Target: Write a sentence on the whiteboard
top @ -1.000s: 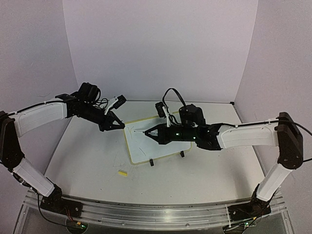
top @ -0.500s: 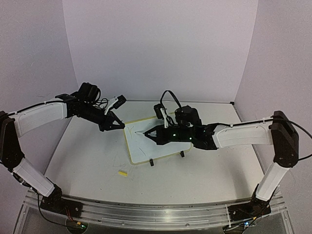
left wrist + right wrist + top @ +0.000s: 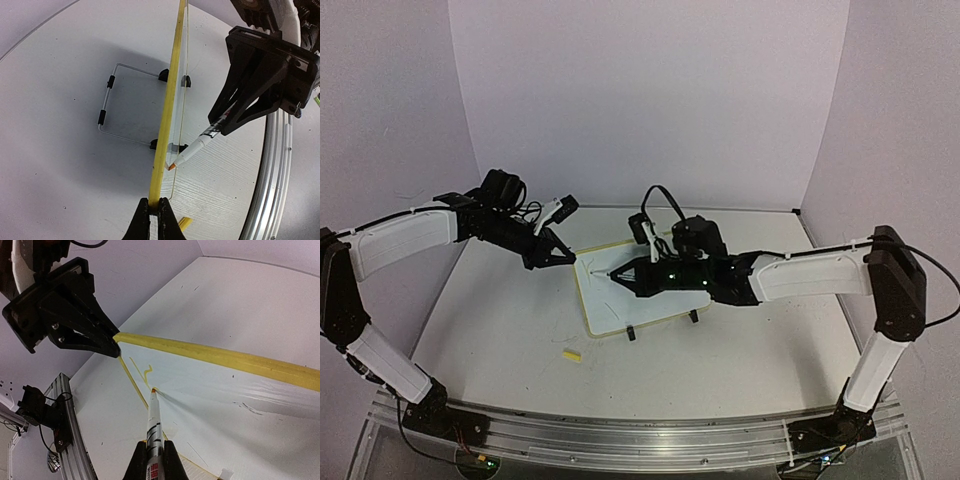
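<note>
The whiteboard (image 3: 620, 305) stands tilted at the table's middle, white with a pale-yellow rim. My left gripper (image 3: 570, 259) is shut on its top-left corner; the left wrist view shows the rim (image 3: 170, 100) edge-on between my jaws (image 3: 155, 206). My right gripper (image 3: 628, 273) is shut on a white marker (image 3: 154, 425), whose orange tip touches the board (image 3: 225, 390) near its left edge. Of the sentence, only a short yellow stroke (image 3: 143, 371) shows, just beyond the tip. The marker (image 3: 200, 142) also shows in the left wrist view.
A small yellow marker cap (image 3: 571, 354) lies on the table in front of the board. Two black clip feet (image 3: 631, 334) hold the board's near edge. A wire stand (image 3: 107, 105) sits behind the board. An aluminium rail (image 3: 640, 435) runs along the near edge.
My right gripper has moved the marker a little to the left across the board. My left gripper and the board have not moved.
</note>
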Controlling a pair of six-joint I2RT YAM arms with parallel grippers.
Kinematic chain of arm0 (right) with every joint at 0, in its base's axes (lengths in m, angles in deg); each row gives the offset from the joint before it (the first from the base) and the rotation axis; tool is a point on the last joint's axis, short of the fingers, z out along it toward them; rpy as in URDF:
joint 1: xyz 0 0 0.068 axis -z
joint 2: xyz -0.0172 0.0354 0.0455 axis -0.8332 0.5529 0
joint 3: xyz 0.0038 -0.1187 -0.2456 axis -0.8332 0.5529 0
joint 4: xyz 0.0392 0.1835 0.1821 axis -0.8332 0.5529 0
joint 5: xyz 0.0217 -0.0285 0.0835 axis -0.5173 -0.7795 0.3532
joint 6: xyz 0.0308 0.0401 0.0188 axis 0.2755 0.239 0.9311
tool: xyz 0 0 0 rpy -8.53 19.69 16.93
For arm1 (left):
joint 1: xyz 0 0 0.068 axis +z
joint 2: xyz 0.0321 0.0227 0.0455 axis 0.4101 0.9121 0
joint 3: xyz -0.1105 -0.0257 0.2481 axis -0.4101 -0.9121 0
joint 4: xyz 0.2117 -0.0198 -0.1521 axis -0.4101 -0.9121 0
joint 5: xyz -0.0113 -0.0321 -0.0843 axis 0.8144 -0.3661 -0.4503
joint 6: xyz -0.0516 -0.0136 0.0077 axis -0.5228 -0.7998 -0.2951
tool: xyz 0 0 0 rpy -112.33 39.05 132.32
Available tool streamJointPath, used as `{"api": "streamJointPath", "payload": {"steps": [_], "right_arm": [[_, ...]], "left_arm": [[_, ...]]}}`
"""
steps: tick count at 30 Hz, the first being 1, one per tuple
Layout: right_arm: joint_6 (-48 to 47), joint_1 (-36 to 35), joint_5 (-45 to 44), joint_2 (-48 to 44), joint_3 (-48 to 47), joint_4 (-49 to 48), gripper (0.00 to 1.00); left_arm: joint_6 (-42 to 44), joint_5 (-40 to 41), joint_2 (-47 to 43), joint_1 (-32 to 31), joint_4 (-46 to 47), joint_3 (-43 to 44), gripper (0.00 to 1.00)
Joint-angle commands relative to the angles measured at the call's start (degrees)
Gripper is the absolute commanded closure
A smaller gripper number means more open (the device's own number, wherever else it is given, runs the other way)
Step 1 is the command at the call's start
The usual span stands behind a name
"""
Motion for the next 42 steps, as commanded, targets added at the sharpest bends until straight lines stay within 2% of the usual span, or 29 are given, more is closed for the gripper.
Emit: {"api": "streamJointPath", "payload": {"steps": [1,9,19,42], "right_arm": [[-0.1,0.1,-0.8,1.1,-0.1,0.6,1.00],[0.1,0.1,-3.4,-1.4,2.6,0.8,1.00],[-0.9,0.1,-5.2,-3.5,0.9,0.8,1.00],[-1.3,0.1,-3.4,-3.1,-1.8,0.8,1.00]], "left_arm": [[1.5,1.3,-1.5,-0.1,0.4,-0.2,1.00],[1.4,1.2,-1.5,-0.1,0.3,-0.1,1.00],[1.5,1.4,-1.6,-0.1,0.3,-0.2,1.00],[1.5,1.3,-1.5,-0.1,0.3,-0.1,1.00]]}}
